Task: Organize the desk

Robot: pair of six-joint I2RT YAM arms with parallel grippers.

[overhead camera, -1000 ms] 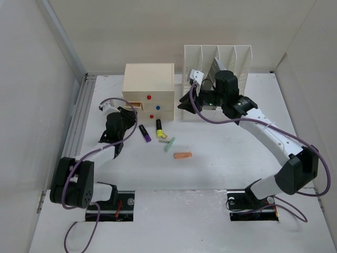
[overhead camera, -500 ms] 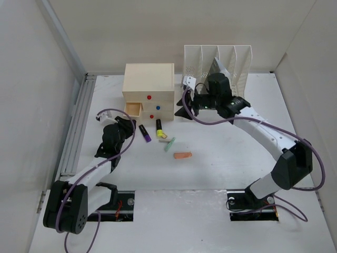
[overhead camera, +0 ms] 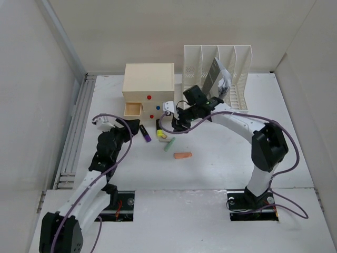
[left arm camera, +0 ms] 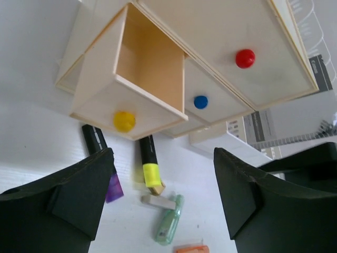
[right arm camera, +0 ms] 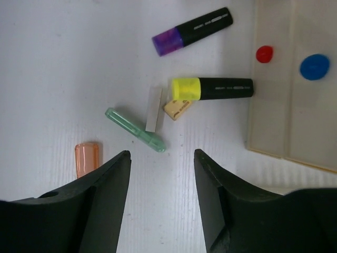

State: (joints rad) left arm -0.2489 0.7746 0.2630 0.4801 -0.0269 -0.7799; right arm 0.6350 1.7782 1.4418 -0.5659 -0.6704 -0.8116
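Flat white desk, items scattered

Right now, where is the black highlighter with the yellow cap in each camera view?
Top external: the black highlighter with the yellow cap lies left of centre.
Left wrist: lower middle.
Right wrist: upper right of centre.
Shared landmark: the round blue drawer knob near it.

Bare desk lay open right of the orange piece and toward the near edge. Before the drawer box the way was crowded: its pulled-out drawer, a purple highlighter, a yellow highlighter and a green pen lay close together. The file rack walled the far side.
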